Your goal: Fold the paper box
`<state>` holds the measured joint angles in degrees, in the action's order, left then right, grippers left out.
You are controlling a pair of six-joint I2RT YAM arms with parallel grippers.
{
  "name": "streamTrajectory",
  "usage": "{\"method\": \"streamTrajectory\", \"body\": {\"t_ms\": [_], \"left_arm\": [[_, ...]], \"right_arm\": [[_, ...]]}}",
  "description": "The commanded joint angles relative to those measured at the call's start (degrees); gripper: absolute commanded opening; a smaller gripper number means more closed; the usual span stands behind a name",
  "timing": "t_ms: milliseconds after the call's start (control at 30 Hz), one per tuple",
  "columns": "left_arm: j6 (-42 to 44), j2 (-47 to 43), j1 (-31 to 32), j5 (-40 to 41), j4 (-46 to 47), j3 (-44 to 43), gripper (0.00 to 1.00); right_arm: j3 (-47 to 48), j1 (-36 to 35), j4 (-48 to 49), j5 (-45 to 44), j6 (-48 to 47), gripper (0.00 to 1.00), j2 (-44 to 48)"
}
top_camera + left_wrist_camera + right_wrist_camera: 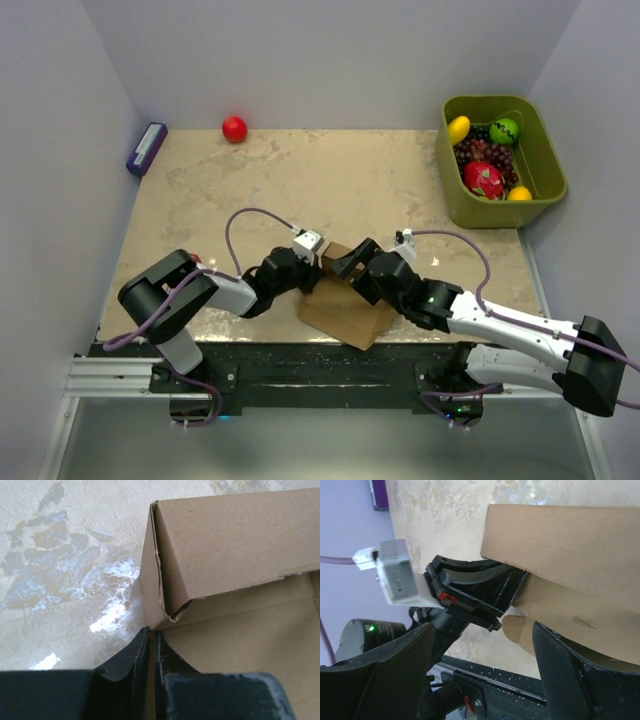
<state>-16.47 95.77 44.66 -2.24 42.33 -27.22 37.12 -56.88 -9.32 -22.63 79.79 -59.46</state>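
The paper box is brown cardboard, partly folded, lying near the table's front edge between the two arms. In the left wrist view one raised wall stands over the flat base panel. My left gripper is shut on a thin cardboard edge at the box's corner, and a strip of cardboard shows between its fingers. In the top view it meets the box's upper left corner. My right gripper stands wide open just beside that corner, with a rounded flap ahead of its right finger and nothing held.
A green bin holding fruit sits at the back right. A red ball lies at the back, and a small purple box rests against the left wall. The black front rail runs just below the box.
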Motion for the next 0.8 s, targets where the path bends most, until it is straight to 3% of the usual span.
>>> {"method": "streamTrajectory", "body": {"t_ms": [0, 467, 767], "left_arm": [[-5.9, -0.8, 2.2, 5.4, 0.5, 0.5, 0.11], [-11.1, -4.7, 6.8, 12.6, -0.1, 3.6, 0.11], [-12.1, -5.0, 11.2, 15.9, -1.5, 2.9, 0.11]], "right_arm": [[-2.1, -0.2, 4.3, 1.9, 5.6, 0.82, -0.4], [-7.4, -0.2, -2.4, -11.6, 15.5, 0.81, 1.9], [-10.3, -0.2, -1.0, -17.2, 22.2, 0.74, 0.9]]}}
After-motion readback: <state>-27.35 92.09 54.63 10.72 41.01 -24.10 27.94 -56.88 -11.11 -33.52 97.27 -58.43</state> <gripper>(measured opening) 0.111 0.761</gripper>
